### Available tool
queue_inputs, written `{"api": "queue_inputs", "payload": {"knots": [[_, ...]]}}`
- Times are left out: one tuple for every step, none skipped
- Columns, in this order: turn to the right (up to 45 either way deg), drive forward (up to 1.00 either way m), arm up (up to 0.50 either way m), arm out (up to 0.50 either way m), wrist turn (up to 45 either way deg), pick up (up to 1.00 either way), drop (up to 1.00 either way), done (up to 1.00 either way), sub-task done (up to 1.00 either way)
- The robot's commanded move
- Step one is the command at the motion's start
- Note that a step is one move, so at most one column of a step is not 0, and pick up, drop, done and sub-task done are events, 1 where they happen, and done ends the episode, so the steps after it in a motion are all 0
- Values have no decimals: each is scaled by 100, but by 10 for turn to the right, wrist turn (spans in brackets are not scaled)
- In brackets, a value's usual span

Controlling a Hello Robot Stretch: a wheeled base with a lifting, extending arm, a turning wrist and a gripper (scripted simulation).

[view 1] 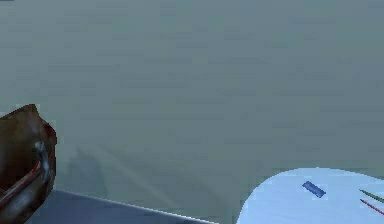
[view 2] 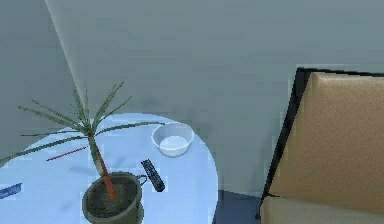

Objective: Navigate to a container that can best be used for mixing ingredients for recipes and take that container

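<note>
Nav part looks mostly done, by our read: the white bowl sits on the round white table in the arm side view, near the table's far edge, upright and apart from everything else. It's the obvious mixing container here. Nearer us on the same top are a potted plant, a dark remote just beside the pot, and a thin red pencil to the plant's left. A tan armchair stands off the table's right.

In the forward view the table's rim cuts into the bottom right corner w/ a small blue card on it, and a brown object sits at the left edge.

Gripper state – we can't tell.

What's left, as we judge it: the whole take – extend the arm over the table, past plant and remote, grasp the bowl, lift it.
</note>
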Motion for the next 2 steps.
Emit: {"api": "queue_inputs", "payload": {"knots": [[0,0,50,0,0,0,0,0,0],[0,0,36,0,0,0,0,0,0]]}}
